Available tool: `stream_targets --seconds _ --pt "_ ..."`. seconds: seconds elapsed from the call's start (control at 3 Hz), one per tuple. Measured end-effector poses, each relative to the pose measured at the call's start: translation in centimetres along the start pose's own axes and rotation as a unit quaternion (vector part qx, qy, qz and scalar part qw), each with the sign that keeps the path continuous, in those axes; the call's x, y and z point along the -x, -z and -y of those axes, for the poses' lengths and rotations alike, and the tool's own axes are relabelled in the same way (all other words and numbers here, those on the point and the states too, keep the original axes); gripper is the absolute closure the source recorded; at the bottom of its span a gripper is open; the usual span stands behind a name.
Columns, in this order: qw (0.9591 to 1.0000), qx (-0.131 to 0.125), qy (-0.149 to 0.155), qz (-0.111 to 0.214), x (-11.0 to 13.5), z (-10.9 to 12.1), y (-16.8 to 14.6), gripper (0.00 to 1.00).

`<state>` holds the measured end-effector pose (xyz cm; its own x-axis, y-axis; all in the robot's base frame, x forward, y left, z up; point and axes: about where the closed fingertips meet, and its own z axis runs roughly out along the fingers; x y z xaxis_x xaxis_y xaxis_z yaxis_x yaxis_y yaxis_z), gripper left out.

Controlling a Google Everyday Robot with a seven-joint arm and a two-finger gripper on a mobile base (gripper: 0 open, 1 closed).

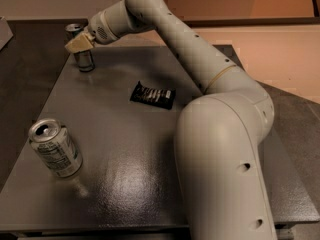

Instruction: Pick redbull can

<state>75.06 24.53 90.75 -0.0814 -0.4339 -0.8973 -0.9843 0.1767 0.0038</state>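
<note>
The redbull can (85,62) stands upright at the far left back corner of the dark table (130,154). Its silver top shows above the gripper and its lower body below it. My gripper (77,44) is at the can's middle, reaching in from the right, and its tan tip covers the can's mid-section. The can's base rests on the table.
A wider silver-white can (55,149) with printed text stands at the front left. A black snack packet (152,95) lies near the table's middle. My arm (220,134) spans the right side of the table. The table's left edge runs close to both cans.
</note>
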Motion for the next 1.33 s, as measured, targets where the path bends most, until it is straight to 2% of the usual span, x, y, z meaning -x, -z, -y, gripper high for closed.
stream_targets --seconds 0.33,0.67,1.33 --pt "1.0 -0.004 0.0 0.007 0.5 -0.4 0.8 0.87" --pt "0.9998 -0.009 0.008 0.015 1.2 -1.4 2.6 1.0" --pt "0.999 -0.028 0.032 0.014 2.7 -4.0 7.5 1.0"
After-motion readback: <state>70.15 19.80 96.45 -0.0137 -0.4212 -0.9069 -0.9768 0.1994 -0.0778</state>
